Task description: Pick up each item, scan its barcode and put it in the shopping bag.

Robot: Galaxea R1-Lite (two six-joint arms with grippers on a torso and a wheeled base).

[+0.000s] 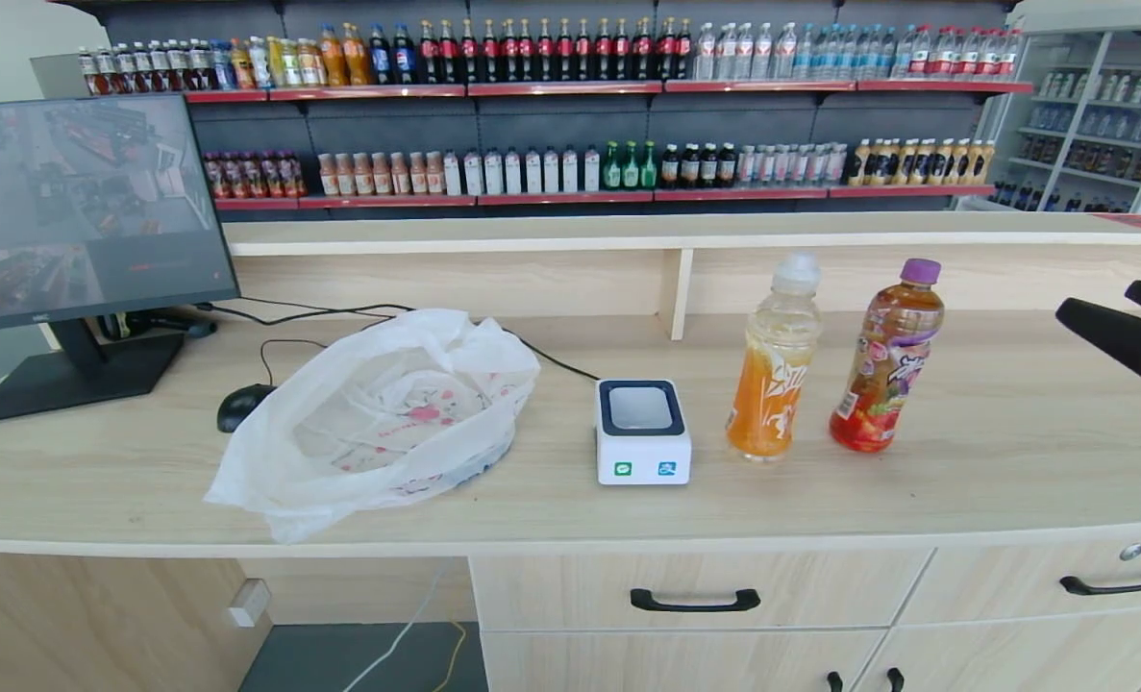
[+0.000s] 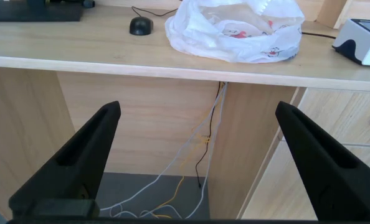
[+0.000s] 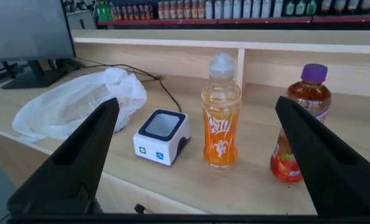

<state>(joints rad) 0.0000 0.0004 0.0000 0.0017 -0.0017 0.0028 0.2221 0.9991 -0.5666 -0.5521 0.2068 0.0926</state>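
Upright on the surface (image 1: 1012, 452), orange bottle (image 1: 774, 365) and purple-capped bottle (image 1: 887, 360) wait at the scanner's (image 1: 642, 431) 3 o'clock, likely easy side grabs; shopping bag (image 1: 378, 418) gapes at its 9 o'clock; right gripper (image 1: 1097, 300) spread toward them, left gripper (image 2: 197, 106) spread, low

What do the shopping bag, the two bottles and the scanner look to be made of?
Shopping bag: thin translucent white plastic film, crumpled and slumped.
Orange-drink bottle: probably clear glossy plastic; contents show through above a printed sleeve.
Purple-capped bottle: likewise, clear plastic with glossy sleeve.
Scanner: smooth hard white plastic housing; top window glass or clear plastic, cannot tell.
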